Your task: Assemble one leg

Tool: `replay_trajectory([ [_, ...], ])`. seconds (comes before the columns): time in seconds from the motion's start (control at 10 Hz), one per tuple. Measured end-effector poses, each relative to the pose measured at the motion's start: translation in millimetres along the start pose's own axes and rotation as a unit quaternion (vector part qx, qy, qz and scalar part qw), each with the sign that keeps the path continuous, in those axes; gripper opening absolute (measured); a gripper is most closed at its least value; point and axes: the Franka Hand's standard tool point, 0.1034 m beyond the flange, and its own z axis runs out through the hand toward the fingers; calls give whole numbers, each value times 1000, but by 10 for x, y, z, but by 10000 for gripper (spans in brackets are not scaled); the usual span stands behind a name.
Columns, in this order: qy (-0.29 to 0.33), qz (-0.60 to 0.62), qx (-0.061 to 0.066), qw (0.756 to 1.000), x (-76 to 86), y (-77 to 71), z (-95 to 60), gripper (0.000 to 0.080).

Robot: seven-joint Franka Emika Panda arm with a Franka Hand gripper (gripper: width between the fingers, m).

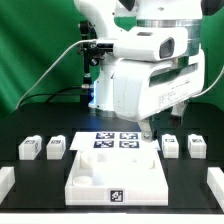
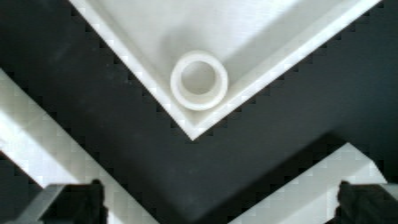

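Observation:
The large white square piece (image 1: 115, 172) lies flat at the front centre of the table, with a tag on its front edge. In the wrist view one of its corners shows, with a round recessed socket (image 2: 198, 80). Four small white legs lie on the table: two on the exterior view's left (image 1: 30, 149) (image 1: 56, 147) and two on its right (image 1: 171, 146) (image 1: 196, 145). My gripper (image 1: 148, 128) hangs over the front right corner of the square piece. In the wrist view the gripper (image 2: 217, 205) is open and empty, its dark fingers (image 2: 71, 200) set wide apart. No leg shows in the wrist view.
The marker board (image 1: 115, 140) lies just behind the square piece, under the arm. White blocks stand at the front left (image 1: 5, 180) and front right (image 1: 214, 180) edges. White strips (image 2: 36, 130) cross the black table in the wrist view.

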Motion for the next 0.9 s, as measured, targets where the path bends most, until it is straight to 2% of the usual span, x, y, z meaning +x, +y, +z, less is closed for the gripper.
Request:
replay_trajectory([
  [0.7,0,-3,0,1000,-1,0,1,650],
  [0.8,-1,-23,0,1000,-20,-21,7,650],
  [0.9,-2,-45,1,999,-118,-114,39,650],
])
